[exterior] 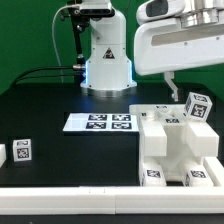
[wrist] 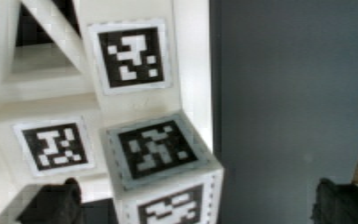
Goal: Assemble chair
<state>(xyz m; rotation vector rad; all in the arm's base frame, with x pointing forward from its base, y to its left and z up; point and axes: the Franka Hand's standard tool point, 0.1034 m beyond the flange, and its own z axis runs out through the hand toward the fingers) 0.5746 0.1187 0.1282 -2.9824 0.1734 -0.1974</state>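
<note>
The chair parts are white blocks with black-and-white tags. Most of them stand grouped (exterior: 172, 146) at the exterior view's right, and one tagged piece (exterior: 197, 105) sticks up at the back of the group. My gripper (exterior: 172, 90) hangs just above this group, one finger showing below the arm's white casing, the other out of that view at the right. In the wrist view my gripper (wrist: 201, 205) is open, its dark fingertips (wrist: 51, 204) far apart. A tagged white piece (wrist: 158, 150) lies below, nearer one finger, with dark table under the other. Nothing is gripped.
The marker board (exterior: 100, 122) lies in the middle of the black table. A small tagged white block (exterior: 21, 151) sits near the exterior view's left edge, another white bit (exterior: 3, 155) beside it. The robot base (exterior: 104, 55) stands at the back.
</note>
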